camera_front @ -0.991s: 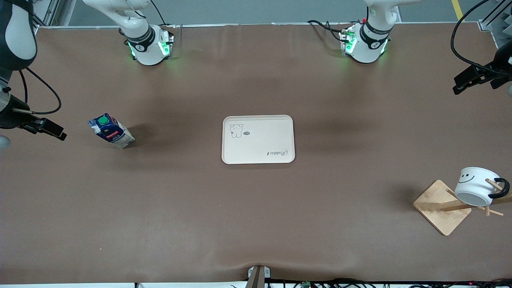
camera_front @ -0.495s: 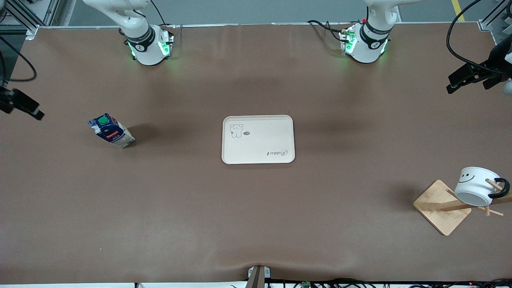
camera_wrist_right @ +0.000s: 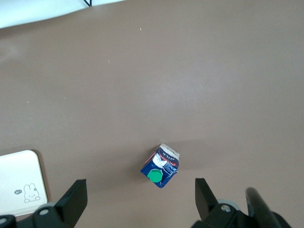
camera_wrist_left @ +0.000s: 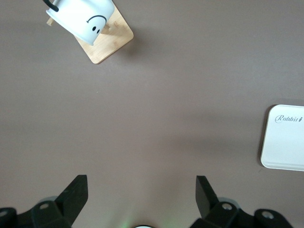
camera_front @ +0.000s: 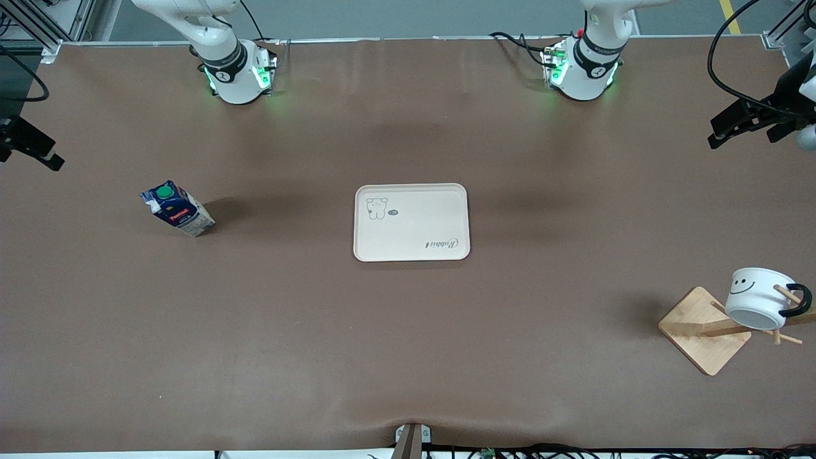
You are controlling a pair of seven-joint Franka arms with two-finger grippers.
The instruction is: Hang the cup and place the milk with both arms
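The white cup [camera_front: 758,298] with the smiley face hangs by its black handle on a peg of the wooden rack [camera_front: 695,328], toward the left arm's end of the table. It also shows in the left wrist view [camera_wrist_left: 83,19]. The dark blue milk [camera_front: 176,209] with its green cap stands on the bare table toward the right arm's end, apart from the tray, and shows in the right wrist view [camera_wrist_right: 160,166]. My left gripper [camera_front: 733,124] [camera_wrist_left: 141,180] is open and empty, high over the table edge. My right gripper [camera_front: 35,150] [camera_wrist_right: 140,183] is open and empty, high over the table near the milk.
A cream tray [camera_front: 411,222] with a rabbit drawing lies at the table's middle; it also shows in the left wrist view [camera_wrist_left: 285,137] and the right wrist view [camera_wrist_right: 19,183]. The rack's square base [camera_wrist_left: 111,40] sits near the table's front corner.
My right gripper has pulled away from the milk toward the table's edge and upward. My left gripper has shifted slightly inward. The cup, milk and tray have not moved.
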